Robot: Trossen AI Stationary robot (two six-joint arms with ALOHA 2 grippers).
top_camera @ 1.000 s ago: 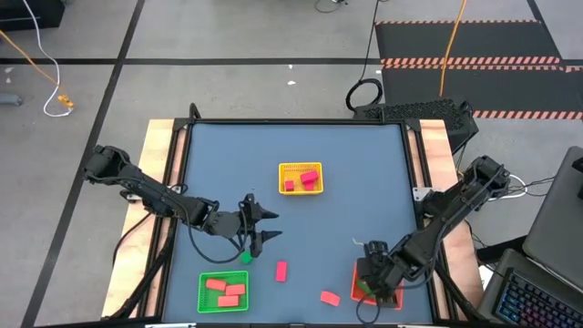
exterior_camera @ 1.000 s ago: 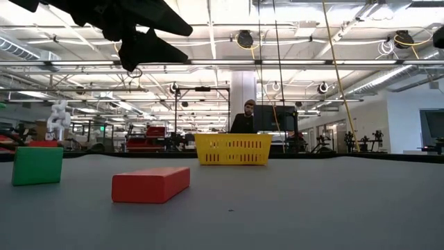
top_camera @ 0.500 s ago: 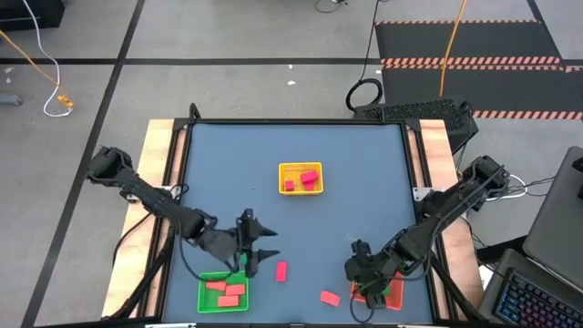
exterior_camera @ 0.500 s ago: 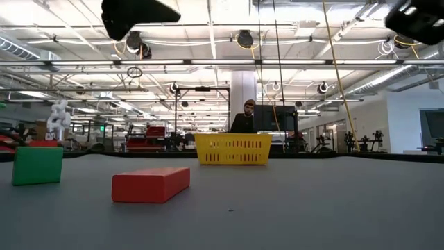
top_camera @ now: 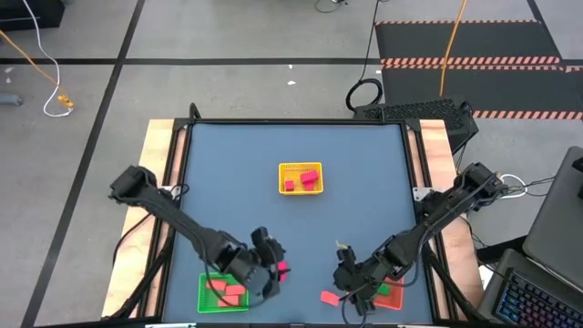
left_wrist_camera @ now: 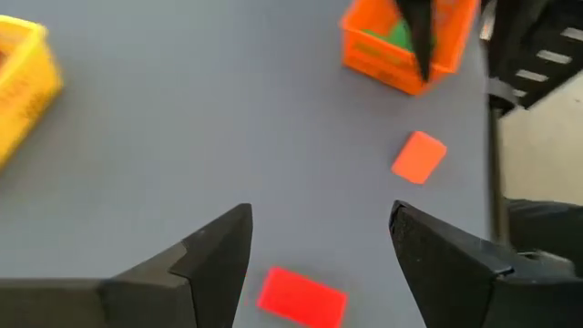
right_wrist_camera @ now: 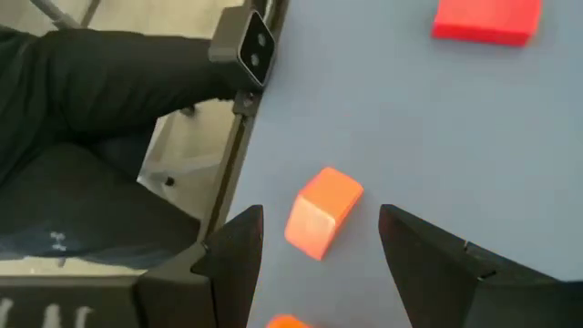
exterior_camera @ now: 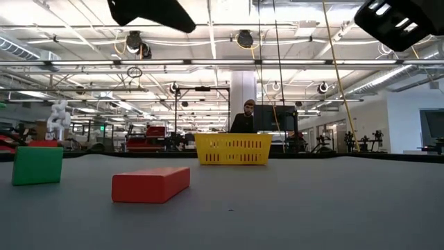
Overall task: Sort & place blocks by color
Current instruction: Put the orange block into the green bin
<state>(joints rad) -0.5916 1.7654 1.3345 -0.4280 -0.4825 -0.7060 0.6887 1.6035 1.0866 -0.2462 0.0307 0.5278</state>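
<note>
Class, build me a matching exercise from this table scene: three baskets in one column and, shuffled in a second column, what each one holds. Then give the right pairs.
Column one:
1. yellow basket
2. green basket
3. orange basket

Column two:
A. a green block
B. salmon-orange blocks
C. pink-red blocks

Pairs: 1-C, 2-B, 3-A.
</note>
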